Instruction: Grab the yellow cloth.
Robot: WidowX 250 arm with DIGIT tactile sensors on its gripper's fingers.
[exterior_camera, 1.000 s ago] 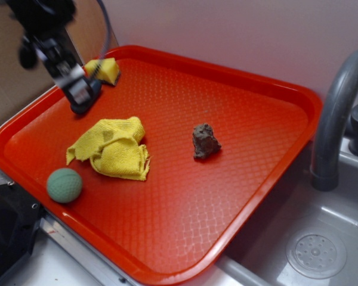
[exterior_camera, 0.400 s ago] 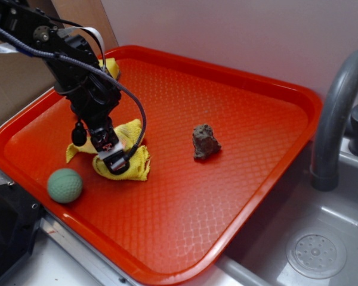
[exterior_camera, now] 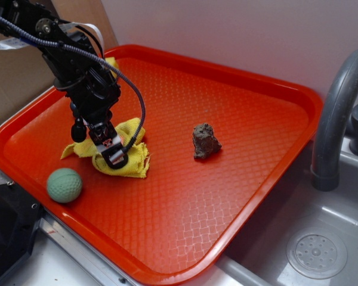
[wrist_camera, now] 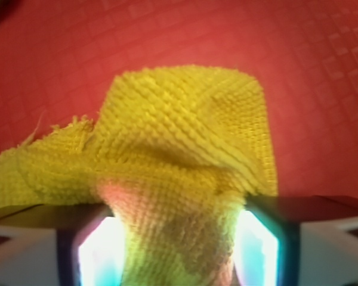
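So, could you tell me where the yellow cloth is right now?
In the exterior view, the yellow cloth lies on the red tray's left side, just up-right of the green ball, with the gripper down on it; the wrist view shows it bunched between the fingers.

Behind the red tray (exterior_camera: 256, 83) you see a plain pale wall (exterior_camera: 227, 30), smooth and lit evenly, with no strong shadows. At the upper left a brown cardboard panel (exterior_camera: 12, 83) leans beside it. On your right side a grey curved faucet (exterior_camera: 334, 113) rises over a grey sink (exterior_camera: 340, 220), and a round drain (exterior_camera: 316, 255) sits in the sink floor. The tray rests on the light worktop (exterior_camera: 59, 262), partly over the sink's edge.
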